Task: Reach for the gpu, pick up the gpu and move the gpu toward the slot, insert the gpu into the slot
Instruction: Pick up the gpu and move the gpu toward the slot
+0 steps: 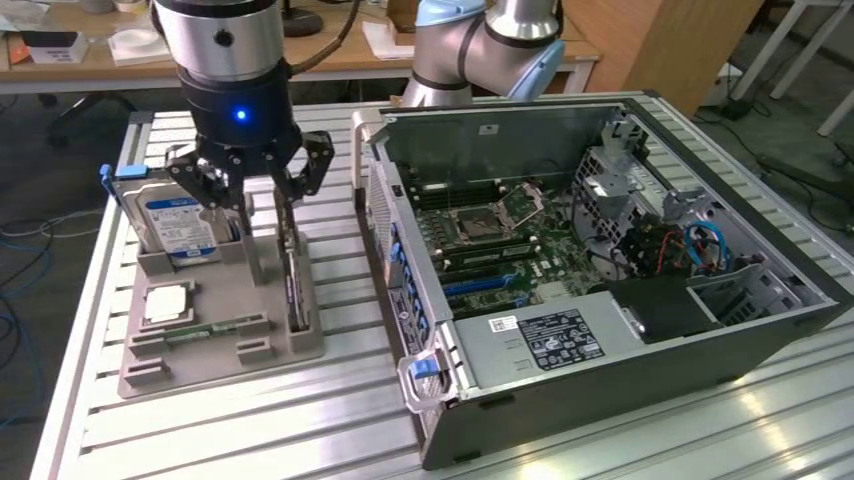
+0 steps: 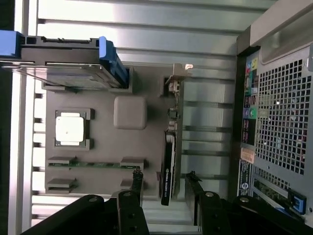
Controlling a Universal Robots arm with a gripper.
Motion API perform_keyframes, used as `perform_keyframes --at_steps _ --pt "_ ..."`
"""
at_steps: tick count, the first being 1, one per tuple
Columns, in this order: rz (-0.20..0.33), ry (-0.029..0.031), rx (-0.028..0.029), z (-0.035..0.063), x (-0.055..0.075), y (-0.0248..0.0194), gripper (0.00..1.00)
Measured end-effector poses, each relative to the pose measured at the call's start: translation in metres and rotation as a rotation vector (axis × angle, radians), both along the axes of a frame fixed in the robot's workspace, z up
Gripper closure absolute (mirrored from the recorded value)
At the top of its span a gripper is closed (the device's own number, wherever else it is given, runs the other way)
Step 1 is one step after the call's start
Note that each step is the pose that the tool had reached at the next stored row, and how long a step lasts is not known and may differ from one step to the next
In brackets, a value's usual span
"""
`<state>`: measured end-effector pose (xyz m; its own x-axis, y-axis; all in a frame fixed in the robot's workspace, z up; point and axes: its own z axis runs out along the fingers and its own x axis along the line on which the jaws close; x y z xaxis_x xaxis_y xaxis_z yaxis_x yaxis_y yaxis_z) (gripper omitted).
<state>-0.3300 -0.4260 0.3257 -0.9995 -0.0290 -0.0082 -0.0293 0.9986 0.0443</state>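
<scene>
1) The tool (image 2: 165, 175) stands wide, its two fingers on either side of the gpu (image 2: 167, 169), with a gap showing on each side in the wrist view;
2) The gpu stands on edge in the grey tray (image 1: 207, 368), on the slatted metal surface (image 1: 340, 425);
3) The slot (image 1: 477, 285), bright blue, sits inside the open computer case (image 1: 627, 410), well apart from the gpu

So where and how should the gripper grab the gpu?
Probably by its upper edge, from above, one finger per broad face: the gpu stands upright in the grey holder, thin edge up, with space on both faces. The gripper is already open astride it.
</scene>
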Motion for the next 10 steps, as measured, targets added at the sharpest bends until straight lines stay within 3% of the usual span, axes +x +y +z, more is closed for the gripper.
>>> perform_keyframes --at_steps 10 --pt "-0.006 -0.0001 0.0001 -0.0182 0.002 -0.0034 0.53"
